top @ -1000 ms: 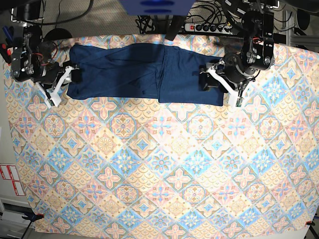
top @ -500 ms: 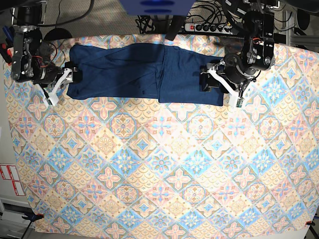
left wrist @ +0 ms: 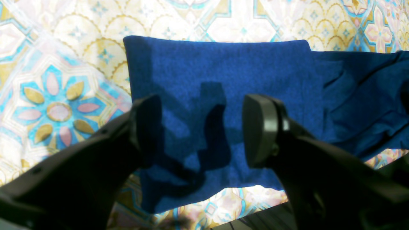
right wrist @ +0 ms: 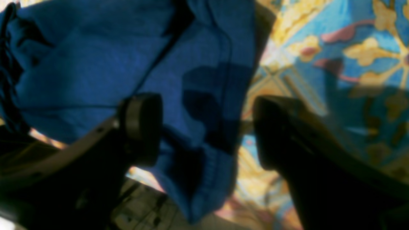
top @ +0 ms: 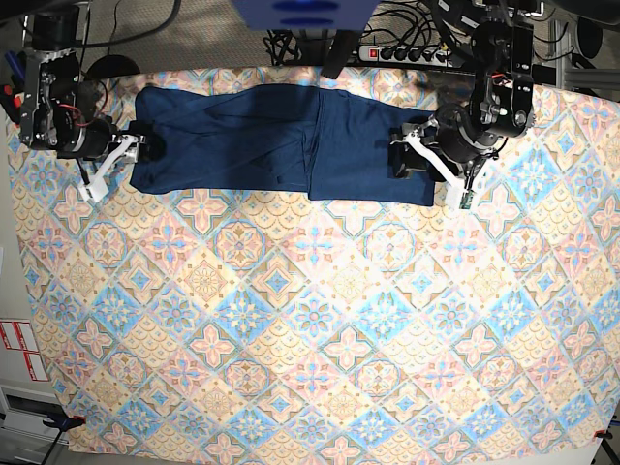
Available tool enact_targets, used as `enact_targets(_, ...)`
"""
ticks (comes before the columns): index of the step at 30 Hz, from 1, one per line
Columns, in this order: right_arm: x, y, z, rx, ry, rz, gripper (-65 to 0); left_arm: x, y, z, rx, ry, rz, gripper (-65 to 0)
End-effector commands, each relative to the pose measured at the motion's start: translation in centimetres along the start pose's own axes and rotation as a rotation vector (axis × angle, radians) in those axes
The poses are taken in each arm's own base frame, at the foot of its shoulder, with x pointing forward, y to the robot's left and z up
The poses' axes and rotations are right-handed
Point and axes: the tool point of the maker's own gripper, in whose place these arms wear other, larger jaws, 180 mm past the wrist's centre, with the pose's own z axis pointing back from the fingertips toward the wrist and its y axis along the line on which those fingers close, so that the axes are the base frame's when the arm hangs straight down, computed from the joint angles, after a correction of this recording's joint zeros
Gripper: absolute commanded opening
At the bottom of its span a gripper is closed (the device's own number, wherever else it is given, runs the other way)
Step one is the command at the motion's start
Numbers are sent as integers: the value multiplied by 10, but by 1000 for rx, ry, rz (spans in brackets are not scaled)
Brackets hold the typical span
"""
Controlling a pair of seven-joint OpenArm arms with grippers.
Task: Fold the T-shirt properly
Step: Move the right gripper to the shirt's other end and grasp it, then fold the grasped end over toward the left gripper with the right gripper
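The T-shirt (top: 281, 140) is dark navy and lies folded into a long band across the far side of the table. Its right part is a neat flat panel (left wrist: 220, 80). My left gripper (top: 399, 155) is at the band's right end. In the left wrist view it (left wrist: 201, 131) is open just above the panel, with nothing between the fingers. My right gripper (top: 143, 145) is at the band's left end. In the right wrist view it (right wrist: 204, 131) is open, with the shirt's hemmed edge (right wrist: 207, 172) lying between the two fingers.
The pastel patterned tablecloth (top: 310, 320) covers the whole table. A power strip (top: 402, 53) and cables lie behind the table's far edge. White labels with red print (top: 19, 349) sit off the table's left side.
The right arm has dipped slightly at the table's left side, its gripper still at the shirt's left end. The left arm and the shirt have hardly moved.
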Motion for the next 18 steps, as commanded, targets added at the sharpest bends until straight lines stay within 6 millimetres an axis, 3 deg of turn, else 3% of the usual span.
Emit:
enact_targets(1,-3,10,-3,34,17,12,-222,10,-1,3,-7,-34,-10,-257)
enact_targets(8,-19,40,-24,103,58,21,-222,10,-2,3,-8,-34,-10,-257)
enact_targets(12,-38,44,-26,115,110,11,-222,10,-2,3,-9,-34,-9,-257)
enact_targets(18,-36,68,-32,160,97,25,-225,10,-2,3,-10,-34,-8,-257)
